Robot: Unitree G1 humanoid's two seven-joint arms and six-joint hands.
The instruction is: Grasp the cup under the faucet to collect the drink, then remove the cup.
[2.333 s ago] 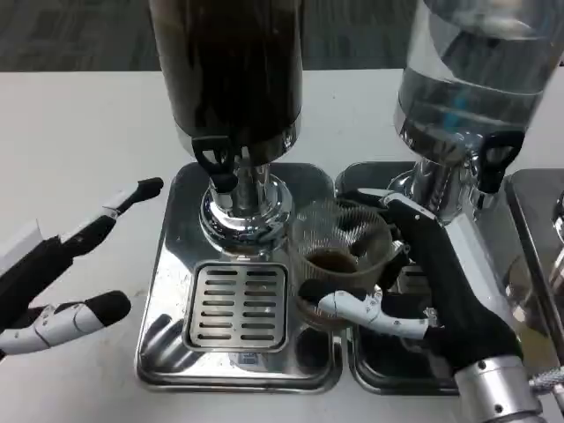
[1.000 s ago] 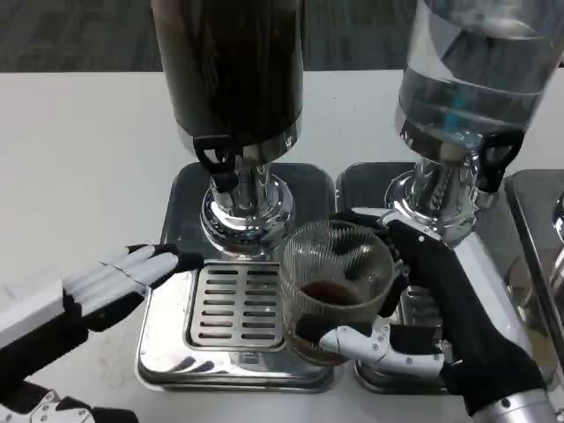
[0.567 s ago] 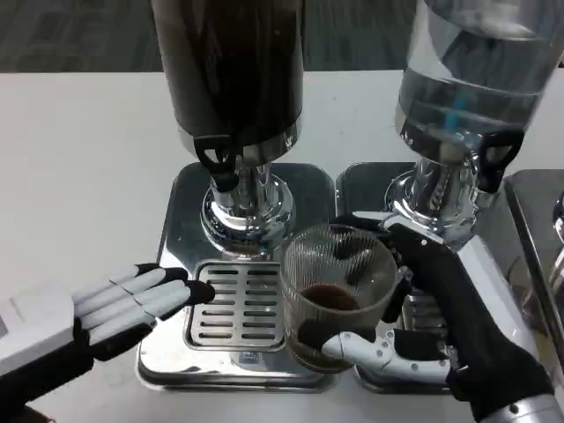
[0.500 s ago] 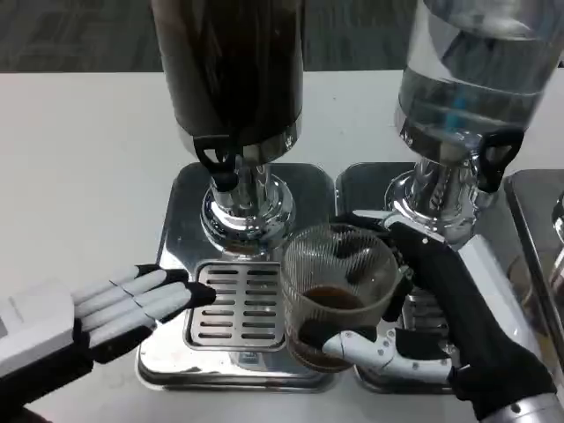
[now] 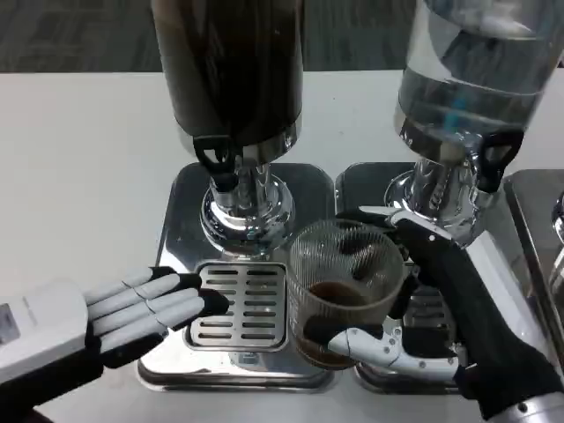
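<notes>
One view, the head view, is all I have to steer by.
Step in hand: I judge I am carrying the cup [image 5: 345, 295] away from the dark dispenser [image 5: 231, 115], the drink already collected.
How to do it well: I would keep the cup upright and level, move slowly toward me, and clear the front lip of the drip tray [image 5: 240, 304] before lowering onto the bench [image 5: 79, 167].
Cup: right of the dark dispenser's spout and nearer me, over the right edge of its drip tray, a little brown drink in the bottom.
Right hand [image 5: 441, 308]: wrapped round the cup, thumb across the near side, fingers behind; gripping it.
Left hand [image 5: 132, 308]: holding nothing, fingers straight and flat, tips at the left edge of the tray's grate.
Risk: a tilt would spill.
</notes>
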